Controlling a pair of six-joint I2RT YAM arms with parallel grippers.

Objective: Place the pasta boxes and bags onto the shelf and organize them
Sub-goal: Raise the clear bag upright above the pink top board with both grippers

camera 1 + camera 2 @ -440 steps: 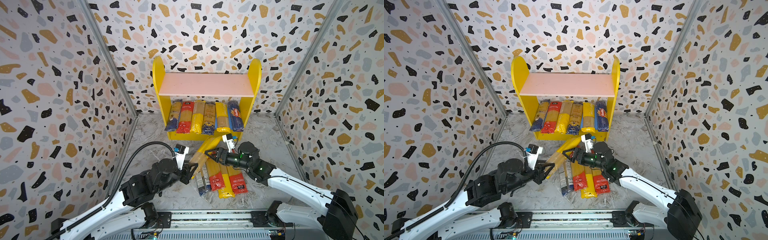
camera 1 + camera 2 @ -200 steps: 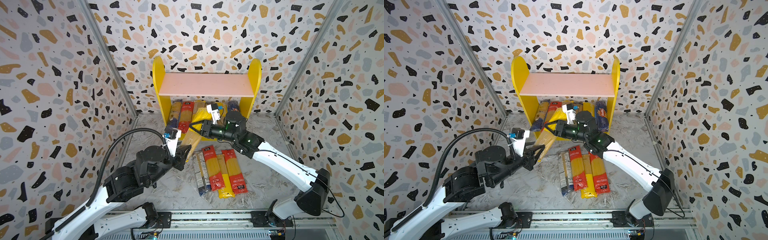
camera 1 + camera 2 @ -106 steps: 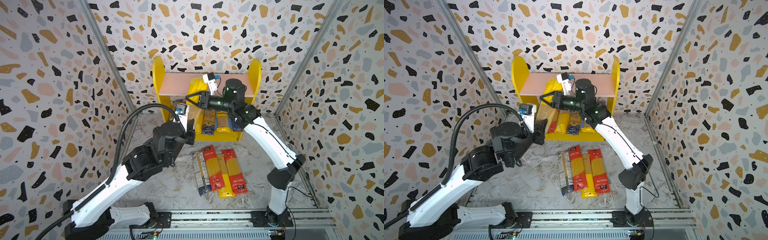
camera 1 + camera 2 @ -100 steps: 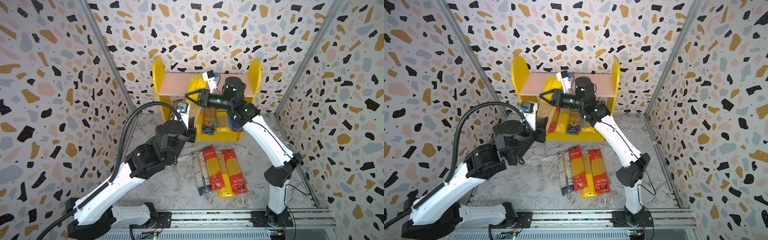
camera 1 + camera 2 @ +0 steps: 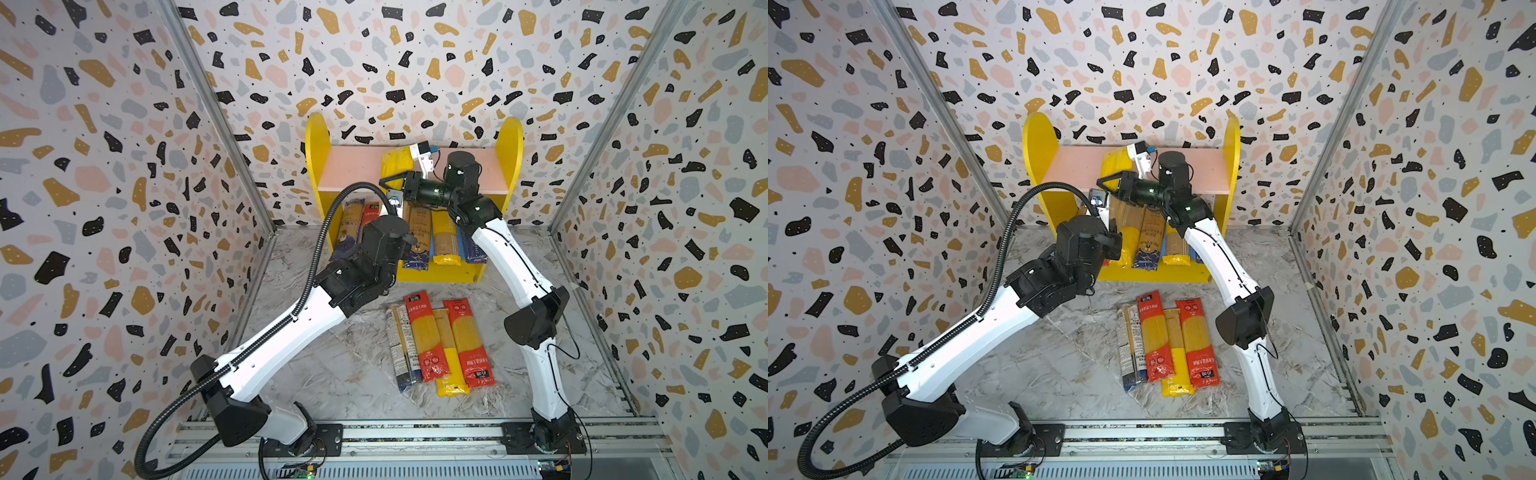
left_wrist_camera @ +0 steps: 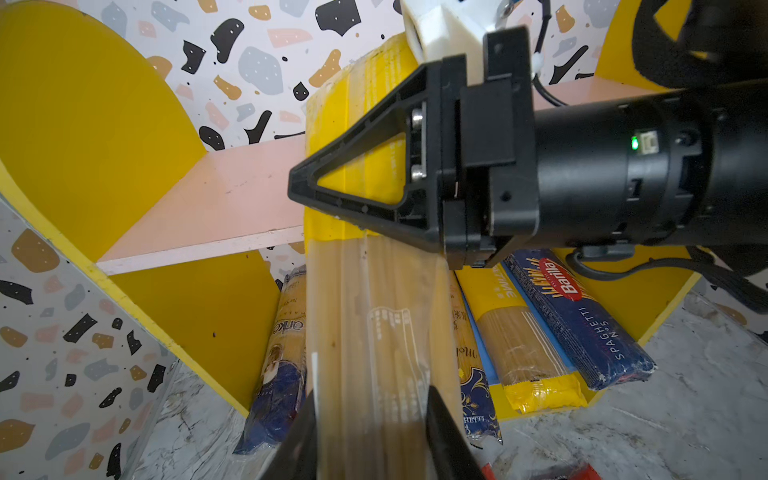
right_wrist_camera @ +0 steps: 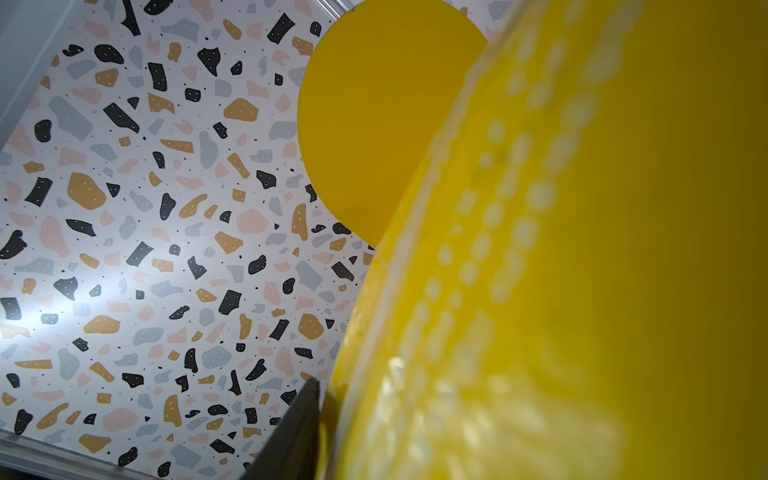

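Observation:
A clear spaghetti bag with yellow ends (image 6: 374, 332) slants up from the floor side to the shelf (image 5: 318, 166). Its top yellow end (image 5: 394, 163) lies over the pink upper board (image 5: 353, 170). My right gripper (image 5: 384, 183) is shut on the bag near that end; in the right wrist view one finger (image 7: 295, 436) presses the yellow wrap (image 7: 582, 249). Lower down, my left gripper (image 6: 374, 436) is shut on the clear part, one jaw on each side. Several pasta packs, among them a dark blue Barilla one (image 6: 577, 316), lie on the lower tier.
Several more spaghetti packs (image 5: 436, 340) lie side by side on the marble floor in front of the shelf, between the two arms. Terrazzo walls close in the back and both sides. The left arm's black cable hose (image 5: 332, 216) arcs past the shelf's left panel.
Both arms have lifted the bag from in front of the lower tier up to the shelf top. Its yellow end has moved back over the pink board.

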